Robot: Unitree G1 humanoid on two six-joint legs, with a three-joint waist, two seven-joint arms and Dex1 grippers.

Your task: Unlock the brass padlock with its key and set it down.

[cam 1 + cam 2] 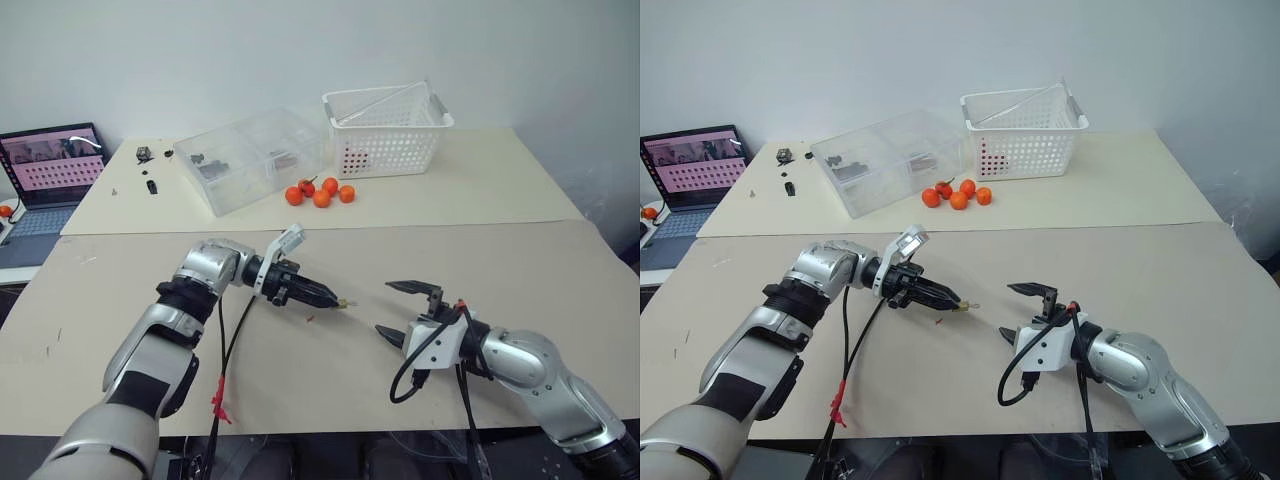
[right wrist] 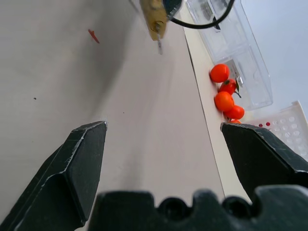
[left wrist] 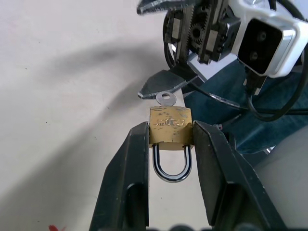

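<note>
Left gripper (image 3: 169, 144) clamps the brass padlock (image 3: 170, 129) above the table (image 1: 330, 370), the key (image 3: 166, 98) poking toward our wide-open right gripper (image 1: 404, 310). We should line those fingers on the key head, pinch lightly, then twist.

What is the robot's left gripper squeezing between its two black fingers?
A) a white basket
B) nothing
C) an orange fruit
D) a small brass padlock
D: the left gripper clamps the small brass padlock by its sides, with the little silvery key sticking out of it.

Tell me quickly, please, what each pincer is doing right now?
Left pincer: shut on the small brass padlock, thin silvery key inserted.
Right pincer: open, holding nothing.
</note>
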